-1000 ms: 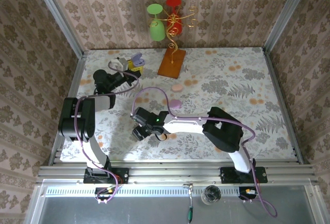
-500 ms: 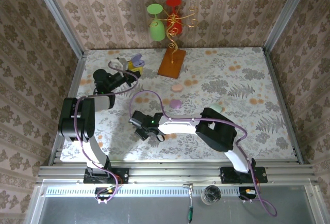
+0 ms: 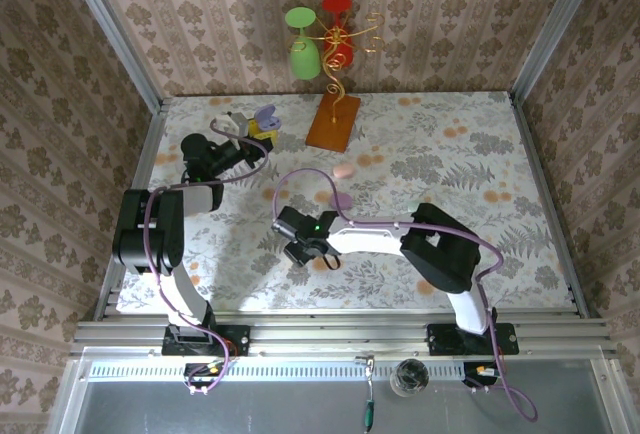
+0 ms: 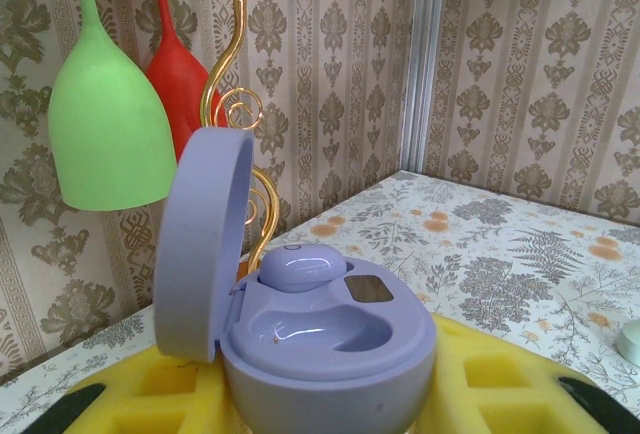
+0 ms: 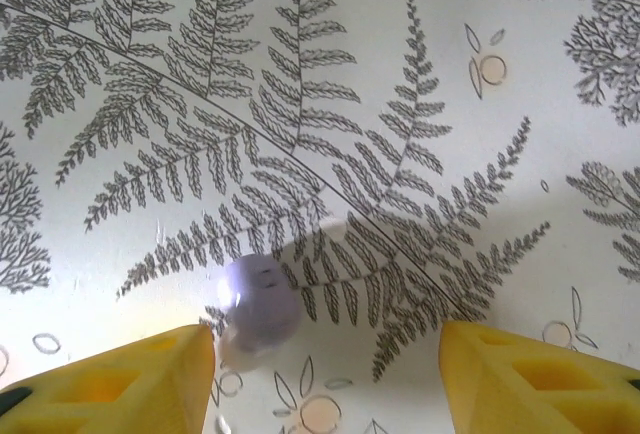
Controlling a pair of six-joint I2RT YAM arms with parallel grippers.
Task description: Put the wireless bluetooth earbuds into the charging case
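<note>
L gripper is clenched on the open purple charging case, one earbud seated in it. R gripper hangs low over the tablecloth, jaws apart, w/ a loose purple earbud lying btwn them, just beside one yellow pad.

The charging case sits between the fingers of the left pincer at the far left of the surface, lid tipped up, with one earbud in its rear socket. The glass stand rises behind and to the right of it. Two closed cases lie mid-surface, one behind the other. Nearer the front, a loose earbud lies on the surface below the right pincer, just beside one of its spread fingers.
</note>
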